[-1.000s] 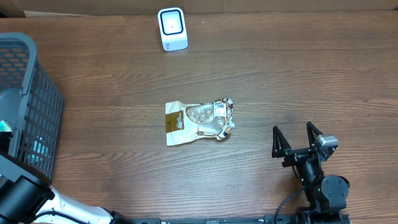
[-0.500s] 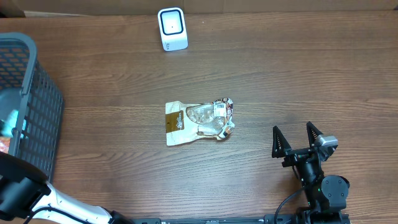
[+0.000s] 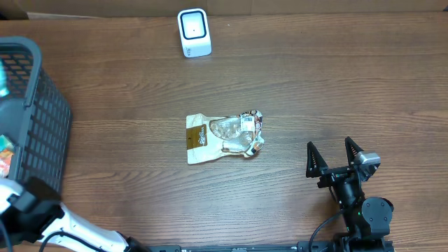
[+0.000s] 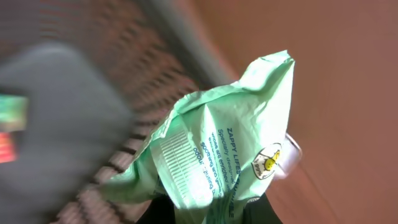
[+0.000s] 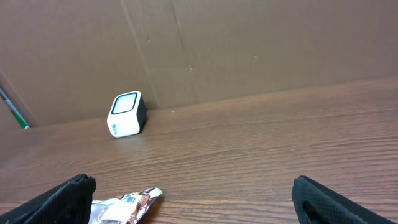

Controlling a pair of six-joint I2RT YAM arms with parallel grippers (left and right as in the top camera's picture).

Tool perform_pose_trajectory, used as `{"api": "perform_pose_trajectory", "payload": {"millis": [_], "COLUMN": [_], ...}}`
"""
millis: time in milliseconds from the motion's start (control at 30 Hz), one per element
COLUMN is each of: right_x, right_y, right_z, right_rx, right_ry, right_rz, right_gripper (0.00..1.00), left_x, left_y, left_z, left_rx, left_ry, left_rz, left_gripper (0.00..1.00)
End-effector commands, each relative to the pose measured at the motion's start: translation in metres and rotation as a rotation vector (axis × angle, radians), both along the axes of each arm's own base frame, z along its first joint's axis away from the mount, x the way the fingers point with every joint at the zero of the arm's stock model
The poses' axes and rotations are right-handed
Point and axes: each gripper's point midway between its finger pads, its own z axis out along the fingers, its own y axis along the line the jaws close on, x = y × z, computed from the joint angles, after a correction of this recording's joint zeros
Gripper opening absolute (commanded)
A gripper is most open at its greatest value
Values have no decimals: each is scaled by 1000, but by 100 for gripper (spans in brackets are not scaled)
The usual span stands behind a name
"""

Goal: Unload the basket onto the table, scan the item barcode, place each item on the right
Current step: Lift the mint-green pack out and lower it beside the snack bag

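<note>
My left gripper is shut on a pale green plastic packet with blue print and a striped white patch. The packet hangs over the blurred grey basket and the brown table. In the overhead view the left arm shows, at the lower left by the basket. The white scanner stands at the far middle of the table, also seen as the white scanner in the right wrist view. My right gripper stands open and empty at the front right.
A silver and brown snack pouch lies flat in the middle of the table, its corner showing in the right wrist view. A cardboard wall stands behind the scanner. A reddish item lies in the basket.
The left arm has shifted toward the front edge at the lower left, and the left wrist view is blurred by motion. The right arm and the pouch have not moved.
</note>
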Motion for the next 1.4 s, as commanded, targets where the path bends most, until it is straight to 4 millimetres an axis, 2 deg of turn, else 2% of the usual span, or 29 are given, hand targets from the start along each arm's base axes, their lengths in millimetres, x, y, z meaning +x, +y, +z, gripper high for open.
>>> {"api": "perform_pose_trajectory", "payload": {"millis": [0, 67, 133, 267, 467, 633, 800, 867, 900, 933, 1133, 1233, 1367], "right_x": [1, 1, 1, 1, 1, 1, 1, 1, 1, 1, 1, 1, 1], "right_y": [-1, -1, -1, -1, -1, -1, -1, -1, -1, -1, -1, -1, -1], "right_z": [-4, -4, -4, -4, -4, -4, -4, -4, -4, -4, -4, -4, -4], "right_rx": [10, 10, 10, 10, 10, 10, 10, 10, 10, 10, 10, 10, 10], "right_ry": [8, 8, 8, 8, 8, 8, 8, 8, 8, 8, 8, 8, 8], "right_rz": [-9, -9, -9, -9, -9, -9, -9, -9, -9, -9, -9, -9, -9], "right_gripper": [100, 100, 100, 100, 100, 100, 100, 100, 100, 100, 100, 100, 100], "left_x": [6, 6, 11, 25, 30, 21, 15, 13, 12, 11, 6, -2, -12], "left_y": [-93, -124, -146, -203, -282, -323, -337, -336, -331, -330, -322, -325, -331], "left_z": [57, 55, 52, 36, -9, -47, -89, -106, -121, -125, -190, -234, -276], "left_rx": [107, 170, 232, 283, 267, 235, 259, 282, 309, 316, 314, 287, 289], "left_ry": [-170, -137, -99, -33, 101, 222, 350, 405, 458, 470, 628, 684, 714], "left_rz": [-320, -411, -461, -597, -814, -941, -1015, -1026, -1021, -1018, -969, -974, -999], "left_gripper": [4, 4, 4, 4, 4, 4, 4, 4, 4, 5, 4, 5, 7]}}
